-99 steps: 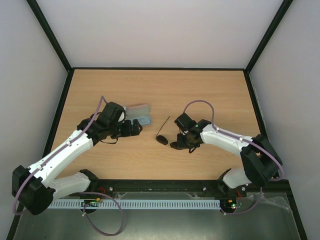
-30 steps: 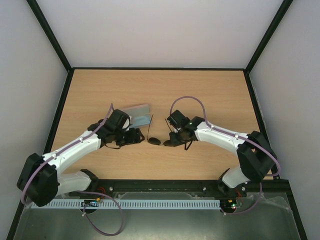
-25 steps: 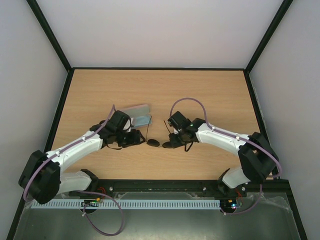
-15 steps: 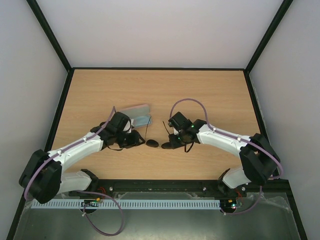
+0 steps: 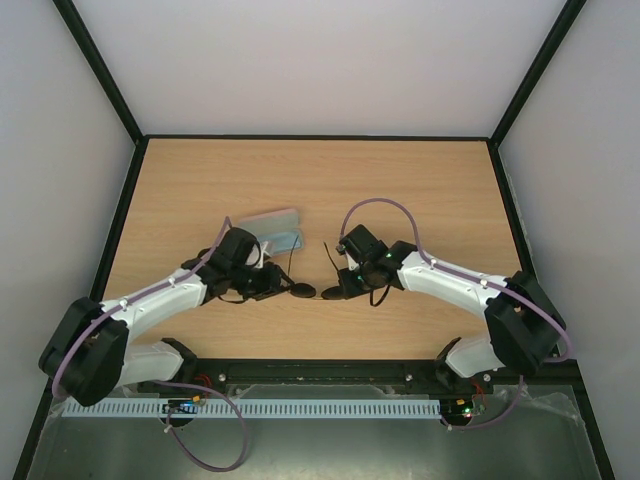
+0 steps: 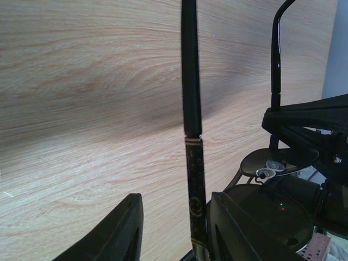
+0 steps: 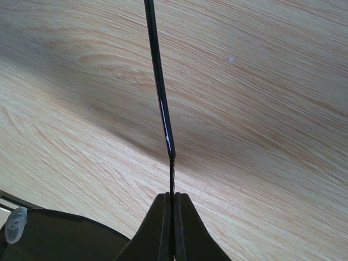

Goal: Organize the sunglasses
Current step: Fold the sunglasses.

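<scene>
The sunglasses (image 5: 305, 291) hang just above the wooden table (image 5: 400, 190) between the two grippers, dark lenses low and both thin arms pointing away. My right gripper (image 5: 336, 292) (image 7: 173, 194) is shut on one thin arm (image 7: 161, 98), with a dark lens (image 7: 54, 239) beside it. My left gripper (image 5: 283, 287) (image 6: 175, 197) has its jaws apart around the other, wider arm (image 6: 190, 109), which rests against the right finger (image 6: 234, 228). A gap shows to the left finger (image 6: 117, 231). A lens with clear nose pads (image 6: 277, 160) lies further right.
A pale oblong case (image 5: 270, 217) and a light blue cloth (image 5: 289, 241) lie just behind the left gripper. A black rail (image 5: 320, 137) edges the table, with white walls beyond it.
The left gripper has moved right onto the sunglasses and its jaws have narrowed around one arm. The right gripper, still shut on the other arm, has shifted the glasses slightly left and nearer.
</scene>
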Robot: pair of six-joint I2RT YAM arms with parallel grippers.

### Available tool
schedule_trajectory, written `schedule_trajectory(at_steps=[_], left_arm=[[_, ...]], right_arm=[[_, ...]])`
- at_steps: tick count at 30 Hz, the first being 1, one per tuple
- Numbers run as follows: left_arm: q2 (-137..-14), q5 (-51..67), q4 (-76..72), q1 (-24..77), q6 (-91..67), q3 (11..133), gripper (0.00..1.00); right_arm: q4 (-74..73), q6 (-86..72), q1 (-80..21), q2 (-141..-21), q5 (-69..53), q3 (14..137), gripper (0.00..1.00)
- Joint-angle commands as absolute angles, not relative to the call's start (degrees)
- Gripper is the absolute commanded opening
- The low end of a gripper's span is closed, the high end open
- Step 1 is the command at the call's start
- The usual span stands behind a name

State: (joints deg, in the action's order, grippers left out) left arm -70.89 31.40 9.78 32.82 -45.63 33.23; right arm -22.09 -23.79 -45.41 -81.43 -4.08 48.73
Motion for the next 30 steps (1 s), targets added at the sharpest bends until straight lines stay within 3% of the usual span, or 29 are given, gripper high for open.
schedule_trajectory(at_steps=[1, 7, 15, 22, 28, 30], left_arm=[[-69.7, 35.16, 7.11, 32.09, -47.22, 31.92, 0.35], [-69.2, 35.86, 7.02, 31.8, -47.44, 31.57, 0.18], [-68.47, 35.75, 7.44, 31.51, -47.68, 30.95, 0.06], [-67.67, 35.48, 7.64, 31.11, -47.98, 30.85, 0.02], [-66.01, 35.81, 8.95, 30.13, -47.46, 31.14, 0.02], [-65.63, 36.0, 9.49, 29.8, -46.96, 31.15, 0.02]], right_arm=[[-22.11, -24.43, -45.8, -80.35, -5.06, 47.88, 0.01], [-21.41, -24.74, -45.83, -80.24, -5.8, 47.86, 0.01], [-20.75, -25.2, -45.83, -80.42, -6.13, 47.55, 0.01], [-20.49, -25.82, -45.79, -80.94, -6.53, 47.22, 0.1], [-19.77, -26.78, -45.78, -80.05, -7.41, 45.87, 0.25], [-19.64, -27.01, -45.79, -79.56, -7.55, 45.55, 0.26]])
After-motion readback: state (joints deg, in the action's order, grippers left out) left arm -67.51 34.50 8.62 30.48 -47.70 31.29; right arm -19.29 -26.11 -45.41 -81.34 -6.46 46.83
